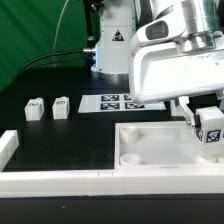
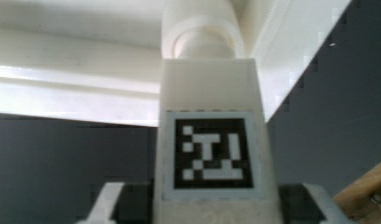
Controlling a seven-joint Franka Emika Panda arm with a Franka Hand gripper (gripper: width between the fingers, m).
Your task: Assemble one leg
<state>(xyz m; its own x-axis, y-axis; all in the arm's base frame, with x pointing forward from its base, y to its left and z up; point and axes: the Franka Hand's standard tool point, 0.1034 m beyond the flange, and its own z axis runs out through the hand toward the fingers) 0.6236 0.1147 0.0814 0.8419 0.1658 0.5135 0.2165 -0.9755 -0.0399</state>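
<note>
Pincer (image 1: pixel 205 118) was clamped on the leg (image 1: pixel 211 135), tag face out toward the exterior camera. Wrist view agreed: fingers (image 2: pixel 123 205) flanked the leg (image 2: pixel 213 120) on both sides at its near end, with the tag just past them. The post ran straight out from the pincer (image 2: pixel 213 208).

The leg hung over the panel (image 1: pixel 150 138), toward the exterior view's right. Couldn't tell whether its lower end touched the panel floor; that end ran out of frame.

Handling, my read:
- Small hard plastic post, so light and stiff, and it shouldn't deform under clamp force.
- Faces looked smooth, so probably slippery.
- A hold across two flat opposite sides near one end looked right, since it leaves the other end free for a socket.
- Any tilt in the grasp would likely jam at insertion.

Containers:
- The panel was a shallow tray with a raised rim.
- The round socket (image 1: pixel 130 158) in its near corner, on the exterior view's left, looked empty.
- The visible floor was bare, with nothing lying in it.
- Another round socket showed in the far corner on the same side; any others were hidden by the arm or out of frame.

Two spare legs (image 1: pixel 35 108) lay on their sides on the table (image 1: pixel 70 140), near each other and well apart from the panel, on the exterior view's left. The marker board (image 1: pixel 120 102) lay flat behind the panel.
</note>
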